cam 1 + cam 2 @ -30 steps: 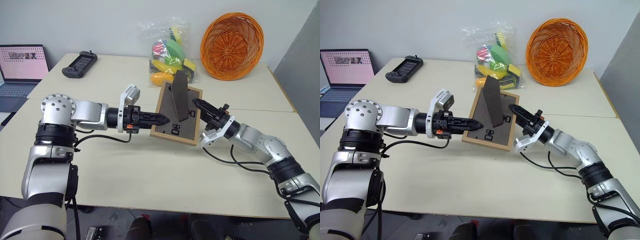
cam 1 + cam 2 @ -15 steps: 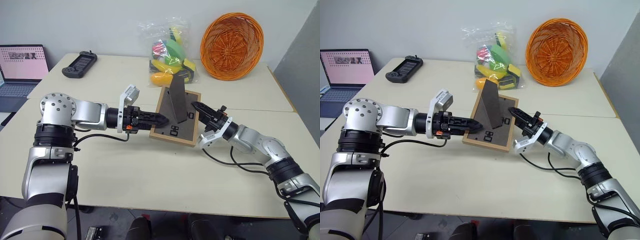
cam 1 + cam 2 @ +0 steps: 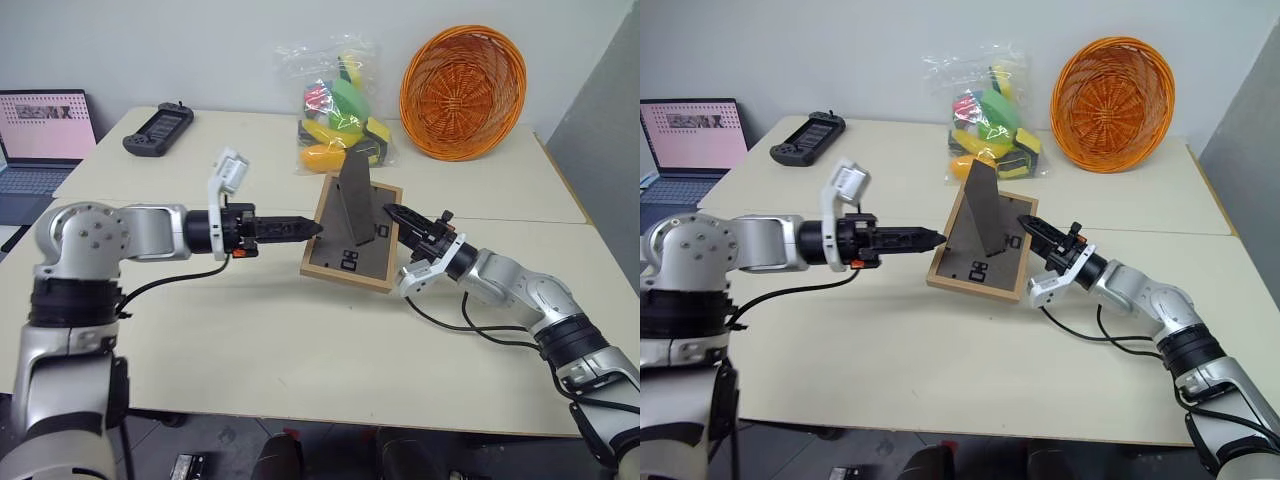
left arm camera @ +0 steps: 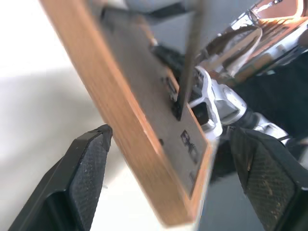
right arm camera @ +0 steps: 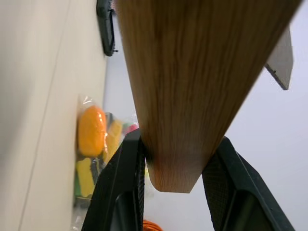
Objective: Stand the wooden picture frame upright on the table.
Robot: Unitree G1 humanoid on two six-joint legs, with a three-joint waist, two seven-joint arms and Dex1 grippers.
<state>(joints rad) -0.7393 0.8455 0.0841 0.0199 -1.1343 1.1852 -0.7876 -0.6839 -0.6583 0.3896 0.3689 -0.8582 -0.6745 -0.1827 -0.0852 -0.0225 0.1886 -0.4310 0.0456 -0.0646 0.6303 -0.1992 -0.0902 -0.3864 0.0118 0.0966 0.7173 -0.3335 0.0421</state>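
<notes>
The wooden picture frame (image 3: 343, 257) stands tilted on the table (image 3: 300, 350), its dark grey back panel with black marks facing me and its fold-out stand (image 3: 356, 200) swung out. My right gripper (image 3: 397, 217) is shut on the frame's right edge; the right wrist view shows its fingers (image 5: 120, 192) pinching the light wood. My left gripper (image 3: 312, 228) hovers level at the frame's left edge and is open. In the left wrist view its fingers (image 4: 86, 178) stand wide apart on either side of the wooden edge without touching it.
An orange wicker basket (image 3: 463, 92) leans against the wall at the back right. A clear bag of colourful toys (image 3: 340, 105) lies just behind the frame. A black handheld controller (image 3: 158, 128) sits at the back left, and a laptop (image 3: 40, 140) stands further left.
My left gripper has opened and let go of the frame's left edge, rolled, and drawn back a little to the left. The right gripper has kept its hold.
</notes>
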